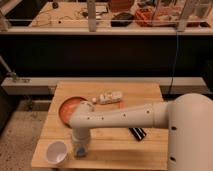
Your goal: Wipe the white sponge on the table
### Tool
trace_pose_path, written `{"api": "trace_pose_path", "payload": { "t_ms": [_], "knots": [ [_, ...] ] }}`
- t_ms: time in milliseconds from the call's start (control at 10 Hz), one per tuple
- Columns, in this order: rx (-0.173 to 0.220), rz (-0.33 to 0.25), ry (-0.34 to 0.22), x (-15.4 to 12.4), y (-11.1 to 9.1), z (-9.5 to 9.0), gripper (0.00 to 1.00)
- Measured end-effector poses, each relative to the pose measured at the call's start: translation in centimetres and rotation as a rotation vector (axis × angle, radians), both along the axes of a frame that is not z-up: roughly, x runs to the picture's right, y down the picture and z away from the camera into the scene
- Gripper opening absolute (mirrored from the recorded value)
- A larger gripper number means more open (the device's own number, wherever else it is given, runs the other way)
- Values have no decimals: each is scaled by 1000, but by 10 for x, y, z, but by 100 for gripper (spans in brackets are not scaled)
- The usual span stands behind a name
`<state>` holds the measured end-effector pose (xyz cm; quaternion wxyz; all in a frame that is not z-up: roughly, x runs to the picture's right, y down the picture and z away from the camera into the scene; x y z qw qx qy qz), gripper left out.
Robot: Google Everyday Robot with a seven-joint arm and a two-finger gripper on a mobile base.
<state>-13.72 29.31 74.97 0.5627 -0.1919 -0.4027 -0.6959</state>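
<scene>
Here the gripper (80, 149) hung low over the surface (145, 97) near its front left corner, beside a white cup (56, 152) (an orange bowl (67, 107) sat behind). The sponge could not be made out.

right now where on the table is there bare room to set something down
Bare wood: the table's far right corner beyond the packet, and the front right, right of the claw. Crowded: the left side, with the bowl, arm and cup.

view: single, high behind arm | faces: table (145, 92), windows | end effector (80, 150): near-left edge | range: mid
</scene>
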Motion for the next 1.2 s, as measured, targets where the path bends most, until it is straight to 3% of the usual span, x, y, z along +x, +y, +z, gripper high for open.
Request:
{"api": "trace_pose_path", "payload": {
  "t_ms": [300, 700, 900, 1200],
  "knots": [
    [9, 74, 67, 25, -33, 26, 0],
    [-5, 168, 169, 93, -53, 41, 0],
    [-16, 206, 209, 125, -54, 43, 0],
    [0, 216, 240, 154, -44, 21, 0]
  ]
}}
